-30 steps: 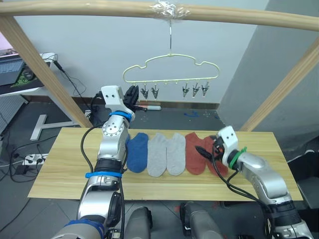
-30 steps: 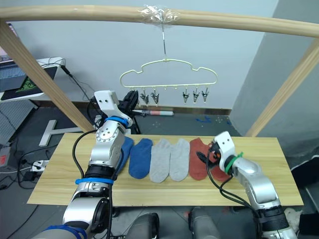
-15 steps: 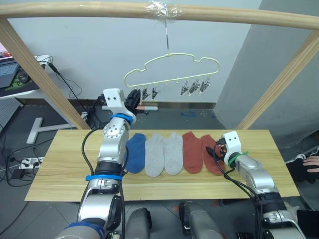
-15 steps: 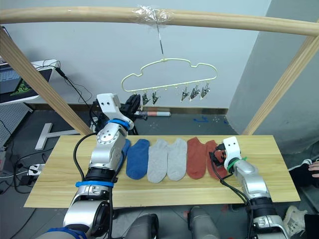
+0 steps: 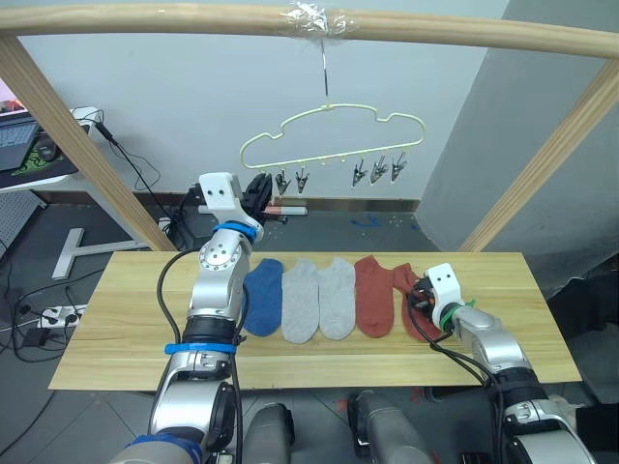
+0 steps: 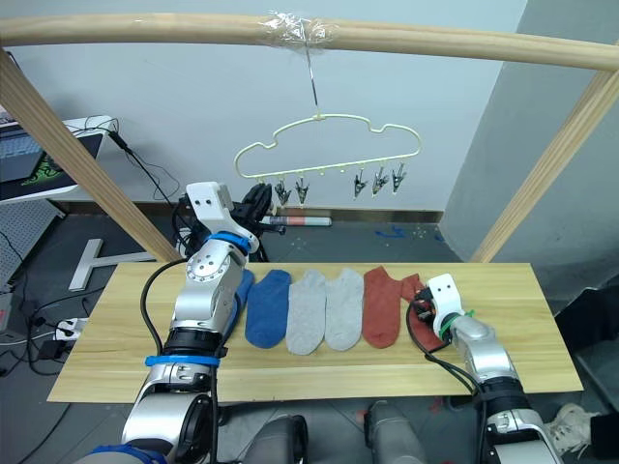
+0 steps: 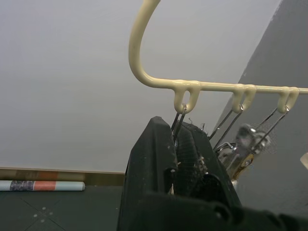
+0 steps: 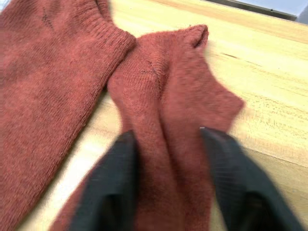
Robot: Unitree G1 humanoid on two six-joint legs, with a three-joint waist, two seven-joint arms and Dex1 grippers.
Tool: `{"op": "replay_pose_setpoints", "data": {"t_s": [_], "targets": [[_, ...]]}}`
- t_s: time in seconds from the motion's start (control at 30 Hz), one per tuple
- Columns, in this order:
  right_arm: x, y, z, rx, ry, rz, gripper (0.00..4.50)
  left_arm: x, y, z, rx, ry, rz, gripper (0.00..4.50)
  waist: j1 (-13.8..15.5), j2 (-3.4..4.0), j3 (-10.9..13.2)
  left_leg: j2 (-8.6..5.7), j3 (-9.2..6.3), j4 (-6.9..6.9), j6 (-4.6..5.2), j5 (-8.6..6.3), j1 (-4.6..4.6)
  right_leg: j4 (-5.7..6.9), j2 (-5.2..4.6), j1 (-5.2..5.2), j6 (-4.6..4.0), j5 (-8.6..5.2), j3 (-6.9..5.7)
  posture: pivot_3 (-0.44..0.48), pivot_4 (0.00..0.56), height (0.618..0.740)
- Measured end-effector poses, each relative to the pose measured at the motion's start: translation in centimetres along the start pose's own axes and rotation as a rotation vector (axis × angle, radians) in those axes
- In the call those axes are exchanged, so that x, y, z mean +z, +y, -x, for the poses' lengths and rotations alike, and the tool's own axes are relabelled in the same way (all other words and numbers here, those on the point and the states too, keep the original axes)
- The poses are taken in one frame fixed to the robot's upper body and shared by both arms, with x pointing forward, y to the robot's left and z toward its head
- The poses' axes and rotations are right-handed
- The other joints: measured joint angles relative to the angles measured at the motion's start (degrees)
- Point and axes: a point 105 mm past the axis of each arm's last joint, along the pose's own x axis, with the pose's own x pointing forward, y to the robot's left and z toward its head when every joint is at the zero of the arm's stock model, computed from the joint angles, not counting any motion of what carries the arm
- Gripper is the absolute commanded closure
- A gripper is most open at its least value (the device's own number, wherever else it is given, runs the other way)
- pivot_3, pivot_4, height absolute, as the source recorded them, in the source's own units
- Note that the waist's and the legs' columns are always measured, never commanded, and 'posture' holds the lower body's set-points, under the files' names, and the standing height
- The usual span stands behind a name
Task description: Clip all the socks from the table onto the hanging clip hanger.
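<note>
The pale-yellow clip hanger (image 5: 329, 135) hangs from the wooden pole. My left gripper (image 5: 259, 187) is raised at its left end, shut on the leftmost clip (image 7: 179, 120). Several socks lie in a row on the table (image 5: 116, 319): a blue sock (image 5: 263, 295), two grey socks (image 5: 300, 300), and two rust red socks (image 5: 372, 293). Another blue sock is mostly hidden behind my left arm. My right gripper (image 5: 418, 296) rests on the rightmost rust red sock (image 8: 168, 91), its fingers (image 8: 113, 192) pressing a ridge of fabric between them.
A round wooden pole frame (image 5: 193, 17) spans the top, with slanted poles at both sides of the table. More clips (image 5: 379, 172) hang free along the hanger. A desk with a laptop (image 5: 24, 145) stands at far left, cables on the floor.
My right gripper's fingers have closed in on the rightmost rust red sock. The hanger hangs tilted, its left end lower. My left gripper stays at the leftmost clip.
</note>
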Motion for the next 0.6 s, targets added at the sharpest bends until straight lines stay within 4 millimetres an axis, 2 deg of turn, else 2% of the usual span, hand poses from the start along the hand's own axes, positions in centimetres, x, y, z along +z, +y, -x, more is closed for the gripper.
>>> {"op": "replay_pose_setpoints", "data": {"t_s": [0.07,0.1,0.2,0.3,0.37,0.47,0.57,0.6], "targets": [[-0.1,0.0,0.1,0.006,-0.001,0.002,4.28,0.1,0.0,0.1,0.0,-0.003,-0.002,4.48,0.0,0.0,0.0,0.01,0.0,0.0,0.0,0.0,0.01,0.0,0.0,0.02,0.0,0.0,0.0,-0.07,0.237,0.74],[-0.1,0.0,0.1,0.007,-0.004,0.006,4.45,0.2,0.0,0.1,-0.001,-0.007,-0.004,4.48,0.1,0.0,0.0,0.0,-0.01,0.0,0.0,0.0,0.01,-0.01,0.0,0.03,0.0,0.0,0.0,-0.063,0.229,0.74],[-0.3,-0.3,0.4,0.008,-0.006,0.053,4.45,0.2,0.0,0.1,-0.003,-0.007,-0.005,4.48,0.5,0.0,0.0,-0.02,0.0,0.01,0.0,0.0,0.02,-0.01,-0.01,0.04,0.0,0.0,-0.01,-0.053,0.214,0.74],[-1.6,-1.1,2.5,0.05,0.007,0.139,4.45,0.8,0.4,0.3,-0.008,-0.014,0.003,4.48,1.2,0.01,0.0,-0.02,-0.03,-0.01,0.0,0.0,-0.01,-0.06,-0.01,0.04,0.01,-0.01,-0.04,-0.049,0.21,0.74],[-1.3,-0.9,3.6,0.085,-0.013,0.179,4.45,1.2,1.6,0.7,0.012,-0.02,0.038,4.48,1.2,0.02,0.0,0.01,0.0,-0.02,-0.01,0.0,0.0,-0.05,-0.01,0.02,0.02,-0.01,-0.02,-0.043,0.203,0.74],[1.1,0.0,4.5,0.125,-0.083,0.232,4.45,1.2,1.8,1.0,-0.006,0.004,0.147,4.48,0.7,0.04,0.0,0.01,0.03,0.02,-0.01,0.0,0.07,0.06,0.02,0.02,0.04,0.01,0.03,-0.038,0.197,0.74],[5.4,2.7,6.1,0.215,-0.211,0.285,4.45,0.8,1.4,1.7,-0.058,0.059,0.321,4.48,0.6,0.04,0.0,0.06,-0.08,0.03,-0.03,0.01,0.15,0.19,0.08,0.04,0.04,0.01,-0.08,-0.041,0.194,0.74],[6.2,3.3,6.5,0.233,-0.235,0.302,4.45,0.8,1.3,1.9,-0.07,0.071,0.359,4.48,0.6,0.04,0.0,0.06,-0.1,0.03,-0.03,0.01,0.17,0.21,0.09,0.06,0.04,0.01,-0.1,-0.041,0.194,0.74]]}}
